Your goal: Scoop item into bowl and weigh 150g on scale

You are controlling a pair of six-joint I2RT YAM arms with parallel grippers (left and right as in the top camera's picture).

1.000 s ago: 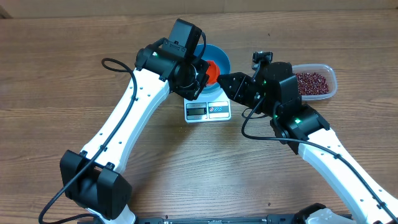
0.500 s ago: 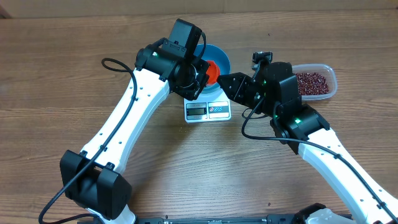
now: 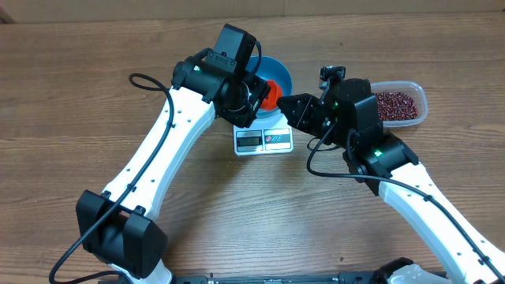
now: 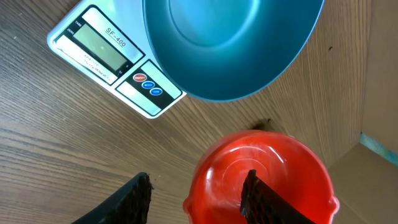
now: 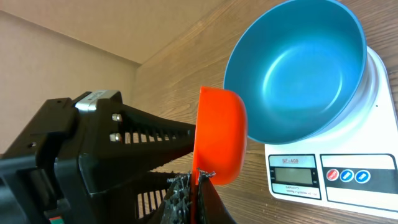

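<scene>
Centrally, the blue bowl (image 5: pixel 292 68) sits on the white scale (image 5: pixel 326 177). By its near rim, the right gripper (image 5: pixel 191 190) seems clenched on the red scoop (image 5: pixel 221 137). The left gripper (image 4: pixel 196 180) stands released, fingers apart at the scoop. The beans (image 3: pixel 393 104) lie in a clear tub (image 3: pixel 422 99), far right.

One blue bowl (image 3: pixel 282 75), one white scale (image 3: pixel 263 140), one orange-red scoop (image 3: pixel 272 93), one clear tub (image 3: pixel 420 101) — its beans (image 3: pixel 394 106) too many to count. Two claws — left claw (image 4: pixel 196 199), right claw (image 3: pixel 284 103). One bench (image 3: pixel 79 118).
</scene>
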